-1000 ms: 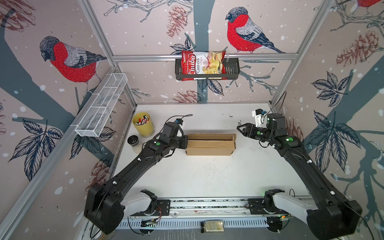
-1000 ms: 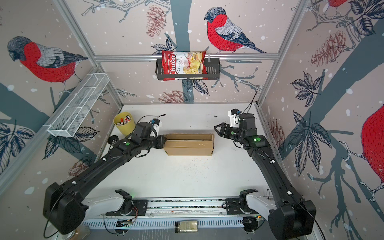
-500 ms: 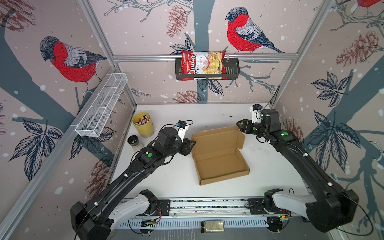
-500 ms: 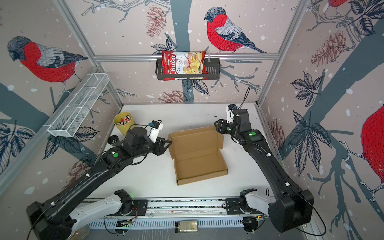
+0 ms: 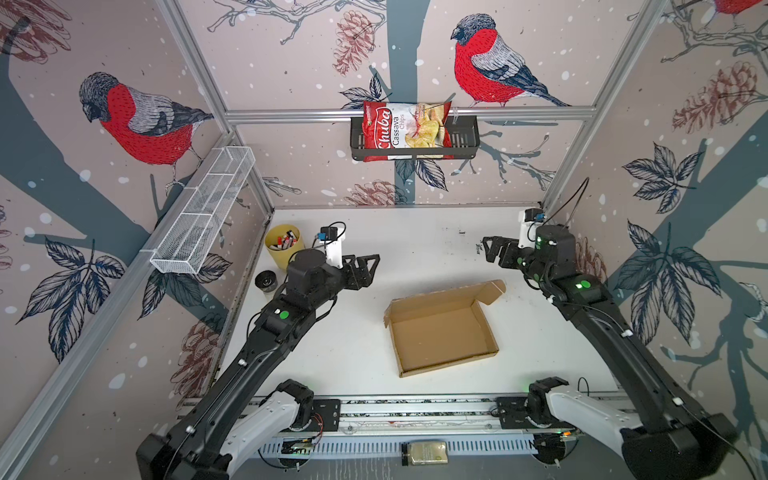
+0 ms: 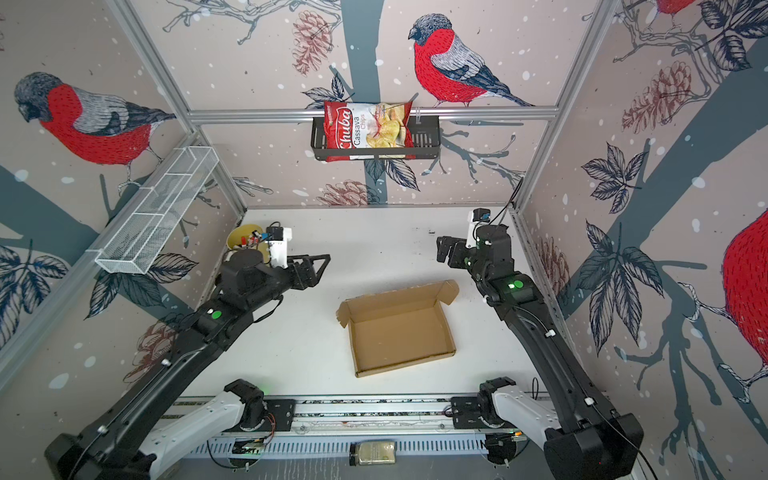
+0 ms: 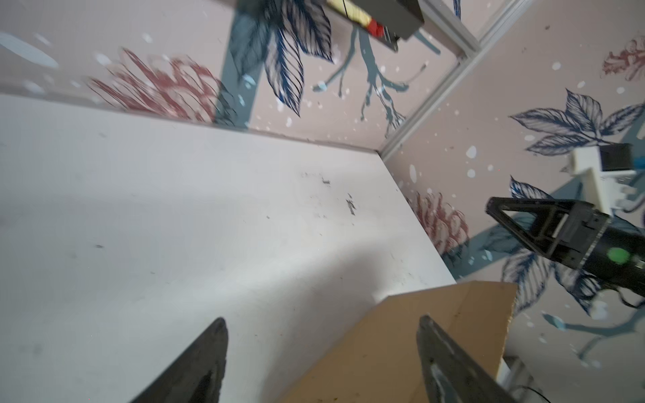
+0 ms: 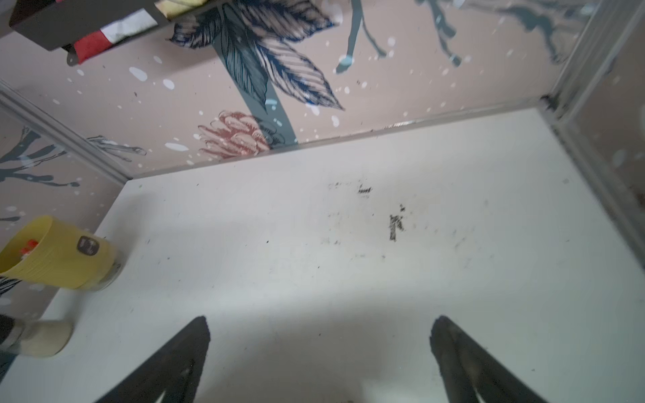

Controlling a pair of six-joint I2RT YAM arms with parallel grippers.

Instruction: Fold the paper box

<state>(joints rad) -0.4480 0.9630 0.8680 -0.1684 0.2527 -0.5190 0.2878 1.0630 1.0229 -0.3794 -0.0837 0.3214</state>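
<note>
Bench (image 5: pixel 419 232): a white surface is seen in both top views, scuffed with dark marks near its far right part.
Paper box (image 5: pixel 440 336): plain brown cardboard is laid open on the bench, right of the middle and toward the near rail, skewed to the bench edges. The shallow tray faces up and the lid panel is raised along the far side (a rounded tab shows at its right corner). It is touched by neither arm.
Mesh tray (image 5: pixel 203 212): a long white wire tray is fixed to the rail on the left wall.
Black rack (image 5: pixel 465 141): it is hung on the back rail, and a red chips bag (image 5: pixel 405 131) is stood in it.
Left pincer (image 5: pixel 374 264): it is held above the bench, left of the box and well apart from it. In the left wrist view its fingers (image 7: pixel 213 349) are spread wide, with nothing gripped.
Right pincer (image 5: pixel 487 249): it is held near the far right corner, beyond the box. Its fingers (image 8: pixel 195 342) are spread wide over bare bench, with nothing gripped.
Yellow cup (image 5: pixel 284 249): it is stood by the left wall, with pens inside.
Dark pot (image 5: pixel 266 280): it is set just beside the cup, on its near side.
</note>
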